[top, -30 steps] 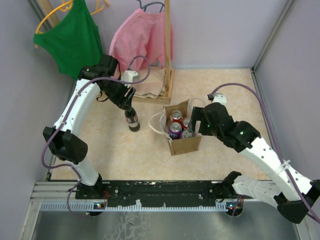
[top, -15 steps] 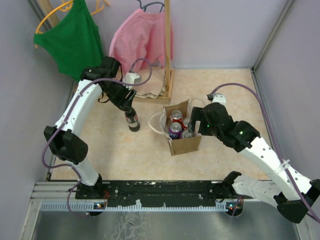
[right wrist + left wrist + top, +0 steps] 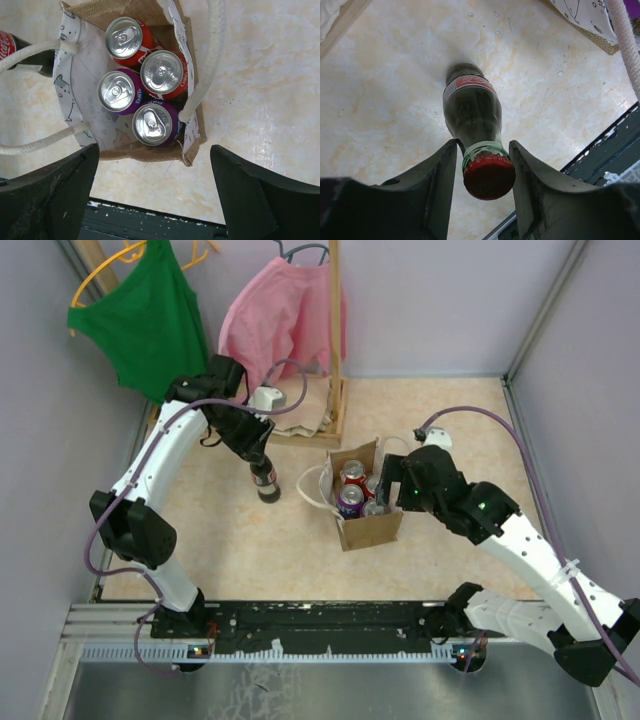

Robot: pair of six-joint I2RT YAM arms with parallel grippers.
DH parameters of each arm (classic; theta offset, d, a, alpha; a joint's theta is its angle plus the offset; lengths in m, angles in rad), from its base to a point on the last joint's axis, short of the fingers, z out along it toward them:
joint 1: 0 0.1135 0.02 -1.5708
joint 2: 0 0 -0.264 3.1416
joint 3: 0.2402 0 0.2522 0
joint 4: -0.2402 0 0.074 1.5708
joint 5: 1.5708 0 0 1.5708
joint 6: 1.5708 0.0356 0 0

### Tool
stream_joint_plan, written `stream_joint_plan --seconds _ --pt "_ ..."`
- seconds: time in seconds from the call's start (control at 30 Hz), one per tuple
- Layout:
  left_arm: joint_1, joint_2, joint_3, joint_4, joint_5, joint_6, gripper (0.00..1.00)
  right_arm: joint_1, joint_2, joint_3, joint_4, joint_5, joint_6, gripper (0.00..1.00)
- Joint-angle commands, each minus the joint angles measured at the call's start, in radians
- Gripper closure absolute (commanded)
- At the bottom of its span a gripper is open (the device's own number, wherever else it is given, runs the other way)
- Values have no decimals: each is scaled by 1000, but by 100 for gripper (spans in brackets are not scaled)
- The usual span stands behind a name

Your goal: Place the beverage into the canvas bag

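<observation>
Light is even and fairly bright, falling from overhead; the tan-brown canvas bag with white rope handles [image 3: 362, 502] casts only a faint soft shadow beside itself. The silver can tops [image 3: 153, 124] inside that bag glint mildly. In the left wrist view the dark glass bottle with red cap [image 3: 474, 114] blurs at its far end.

Bottle [image 3: 265, 480] stood on table [image 3: 440, 410] just left of bag [image 3: 362, 528]; 4 cans [image 3: 142, 85] in bag; clothes rack [image 3: 335, 350] behind.
</observation>
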Motion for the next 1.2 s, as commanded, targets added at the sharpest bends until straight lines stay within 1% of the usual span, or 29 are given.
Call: stream_joint_plan --seconds 0.0,0.13,0.2,0.23,0.57,0.7,0.77,0.93,1.0,1.03,1.17 --pt "-15 -16 -5 32 7 -10 50 -10 -12 -13 29 0 6 7" --pt "-22 -23 -13 51 7 -18 59 -10 -12 -17 29 0 7 5" --pt "-25 -24 -19 56 7 -19 61 -10 -13 -16 31 -2 7 5" --pt "-25 -25 -22 57 5 -21 60 -10 -11 -16 32 -1 6 5" --pt "-32 -43 -67 104 -4 -27 41 -10 5 -7 39 -10 -2 5" --pt "-35 -44 -72 108 -2 -27 40 -11 9 -1 38 -7 -6 5" --pt "-35 -43 -71 112 -5 -27 43 -9 10 -1 38 -8 -6 5" --pt "-36 -43 -72 118 -5 -25 51 -10 11 0 38 -9 -6 5" --pt "-37 -42 -73 117 -3 -23 57 -10 11 1 38 -10 -7 5" --pt "-37 -42 -73 117 -3 -22 62 -10 10 2 36 -9 -6 5" --pt "-37 -42 -65 108 -3 -16 99 -11 10 0 34 -9 -8 5"
